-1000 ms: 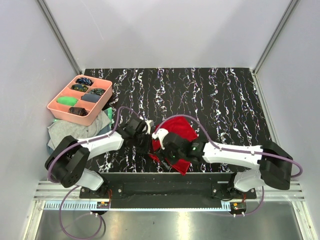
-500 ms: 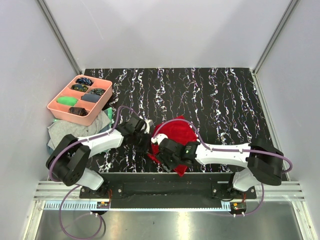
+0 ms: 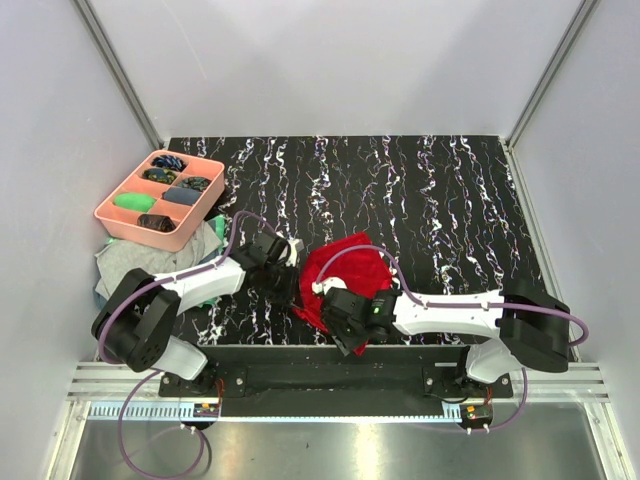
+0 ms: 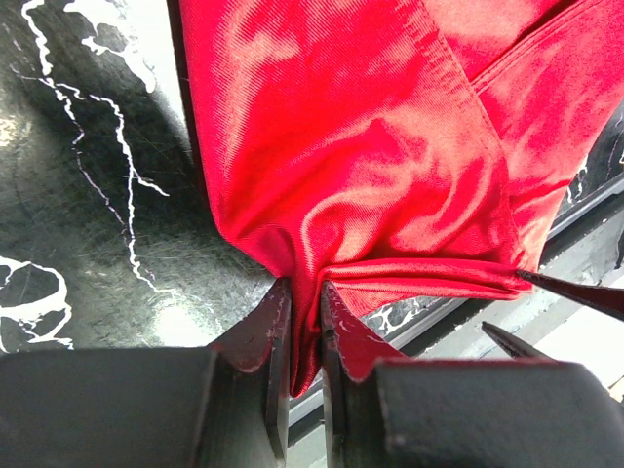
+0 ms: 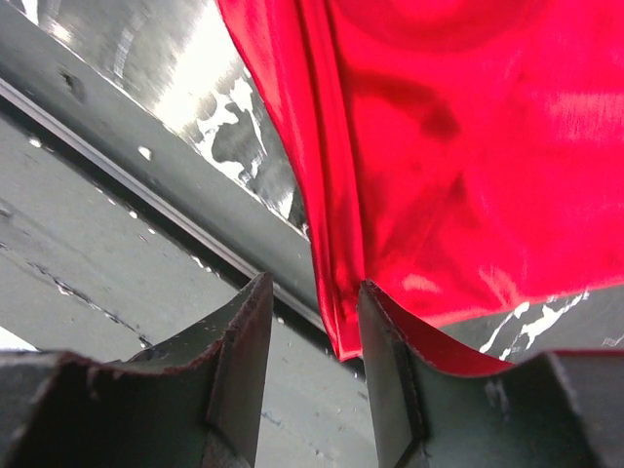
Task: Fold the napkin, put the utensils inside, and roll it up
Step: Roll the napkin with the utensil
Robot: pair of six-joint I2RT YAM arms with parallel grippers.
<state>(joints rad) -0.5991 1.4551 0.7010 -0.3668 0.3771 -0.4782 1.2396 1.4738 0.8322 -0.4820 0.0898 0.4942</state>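
Observation:
The red napkin [image 3: 348, 268] lies bunched at the near edge of the black marbled table, and one corner hangs over the edge. My left gripper [image 3: 288, 290] is at its left side, shut on a pinched fold of the napkin [image 4: 361, 146], with the cloth squeezed between the fingers [image 4: 273, 322]. My right gripper [image 3: 338, 312] is at the napkin's near corner. Its jaws stand apart, and the hanging red corner [image 5: 439, 146] lies against the right finger [image 5: 390, 341]. The fork and the gold utensil are out of view.
A pink compartment tray [image 3: 112, 213] with small items stands at the far left. A pile of grey and green cloths [image 3: 130, 262] lies beside it. The table's near edge and metal rail [image 5: 117, 166] run right under both grippers.
My right arm has moved left and toward the near edge, to the napkin's hanging corner. The napkin lies in about the same place. My left gripper has stayed on the fold.

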